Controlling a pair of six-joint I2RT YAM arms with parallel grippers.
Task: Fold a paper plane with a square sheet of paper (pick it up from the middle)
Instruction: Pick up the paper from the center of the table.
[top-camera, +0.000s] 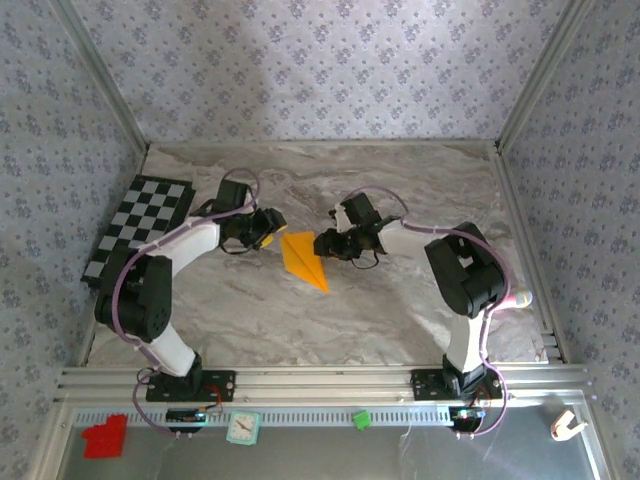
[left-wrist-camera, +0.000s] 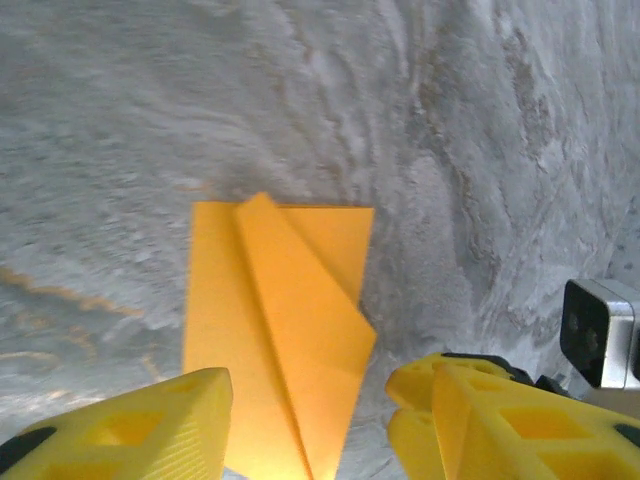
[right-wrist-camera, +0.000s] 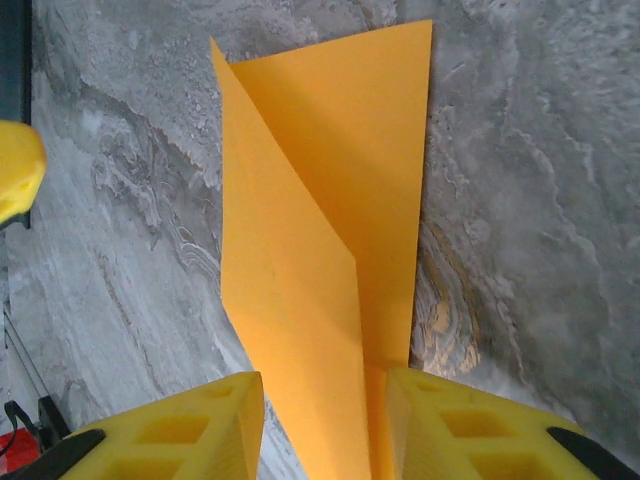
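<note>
The paper plane (top-camera: 303, 259) lay flat on the worktop (top-camera: 400, 310) between the left hand (top-camera: 268, 228) and right hand (top-camera: 325, 243), both unclenched, gripping nothing.

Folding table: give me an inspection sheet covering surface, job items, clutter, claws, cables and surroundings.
Surface: marbled tabletop, no spills seen.
Job's things: orange paper plane, a creased pointed dart lying flat between the claws.
Clutter: checkered mat far left; red block and green cube on the near ledge.
Grippers: left claw and right claw both open, fingers either side of the plane, not pinching.
Cables: pink cable looped along each arm, none on the plane.
Surroundings: patterned walls, aluminium rails.
</note>
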